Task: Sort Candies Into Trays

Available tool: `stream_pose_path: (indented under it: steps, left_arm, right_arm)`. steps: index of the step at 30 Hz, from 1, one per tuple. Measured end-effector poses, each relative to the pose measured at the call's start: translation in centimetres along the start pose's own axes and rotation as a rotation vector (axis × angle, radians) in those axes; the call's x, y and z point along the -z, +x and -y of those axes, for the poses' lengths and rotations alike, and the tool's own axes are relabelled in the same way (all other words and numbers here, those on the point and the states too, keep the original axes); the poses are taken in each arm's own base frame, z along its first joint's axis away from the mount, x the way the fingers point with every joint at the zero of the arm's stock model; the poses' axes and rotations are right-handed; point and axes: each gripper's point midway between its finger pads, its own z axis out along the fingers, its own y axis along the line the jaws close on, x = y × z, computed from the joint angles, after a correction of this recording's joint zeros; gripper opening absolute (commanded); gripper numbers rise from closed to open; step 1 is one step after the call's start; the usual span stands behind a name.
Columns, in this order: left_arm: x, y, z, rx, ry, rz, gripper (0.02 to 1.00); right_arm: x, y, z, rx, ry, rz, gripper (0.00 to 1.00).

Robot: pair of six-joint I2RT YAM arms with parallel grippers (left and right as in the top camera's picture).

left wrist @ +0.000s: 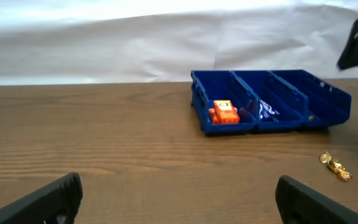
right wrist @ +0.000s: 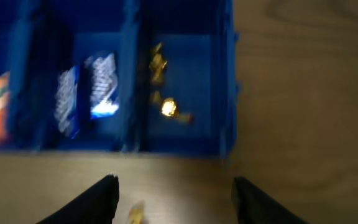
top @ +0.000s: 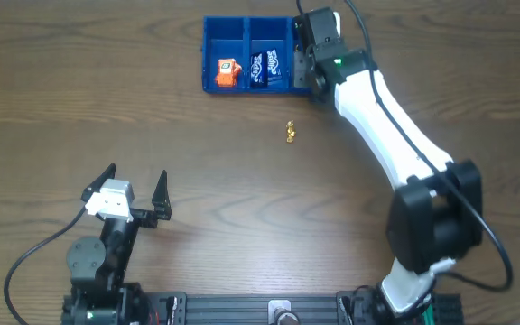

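- The blue plastic tray [top: 226, 36] held an orange candy [top: 229, 73], blue-wrapped candies [top: 266, 65] and crinkly gold candies [right wrist: 168, 108], one kind per compartment.
- A loose gold candy [top: 291, 133] lay on the wood-grain bench [top: 106, 108] nearby.
- The right gripper [right wrist: 174, 190] hung released over the tray; the left gripper [top: 136, 171] was released, well apart.

A brown wooden tabletop [left wrist: 92, 137]. The left end effector [left wrist: 179, 208] has its two black fingers spread wide. Taking straight ahead as twelve, a blue three-compartment tray [left wrist: 328, 99] sits at one o'clock. An orange candy [left wrist: 224, 112] lies in its nine-o'clock-side compartment, with blue-and-white candies [left wrist: 267, 110] in the middle one. A gold-wrapped candy [left wrist: 335, 167] lies on the tabletop at two o'clock, apart from the tray.
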Motion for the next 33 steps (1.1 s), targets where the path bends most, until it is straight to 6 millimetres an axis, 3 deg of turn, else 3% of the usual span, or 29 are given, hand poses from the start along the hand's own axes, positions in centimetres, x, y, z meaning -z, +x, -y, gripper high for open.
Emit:
stream_pose_path:
  steps: [3, 5, 8, 14, 21, 24, 27, 33]
  left_arm:
    - [0.0, 0.0, 0.0, 0.000, 0.000, -0.001, 0.996]
    - [0.0, 0.0, 0.0, 0.000, 0.000, 0.000, 0.998]
    - [0.0, 0.0, 0.0, 0.000, 0.000, 0.000, 0.998]
    - [0.0, 0.0, 0.0, 0.000, 0.000, 0.000, 0.998]
    - [0.0, 0.0, 0.0, 0.000, 0.000, -0.001, 0.998]
    - [0.0, 0.0, 0.0, 0.000, 0.000, -0.001, 0.998]
    - [0.0, 0.0, 0.0, 0.000, 0.000, -0.001, 0.998]
    - [0.0, 0.0, 0.0, 0.000, 0.000, -0.001, 0.998]
  right_arm:
    - [2.9, 1.8, -2.9, 0.007, -0.039, -0.031, 0.610]
    - [2.5, 3.6, -4.4, 0.014, -0.047, -0.078, 0.608]
    - [-0.3, 7.2, -4.7, 0.008, -0.021, -0.191, 0.610]
    - [-5.4, 12.4, -4.5, -0.003, 0.045, -0.352, 0.603]
    - [-6.6, 13.8, -4.4, -0.053, 0.064, -0.395, 0.588]
    - [-7.2, 13.9, -3.7, -0.093, 0.072, -0.390, 0.579]
    - [-8.0, 15.3, -2.9, -0.117, 0.079, -0.409, 0.564]
    - [-8.3, 14.9, -3.5, -0.130, 0.053, -0.391, 0.492]
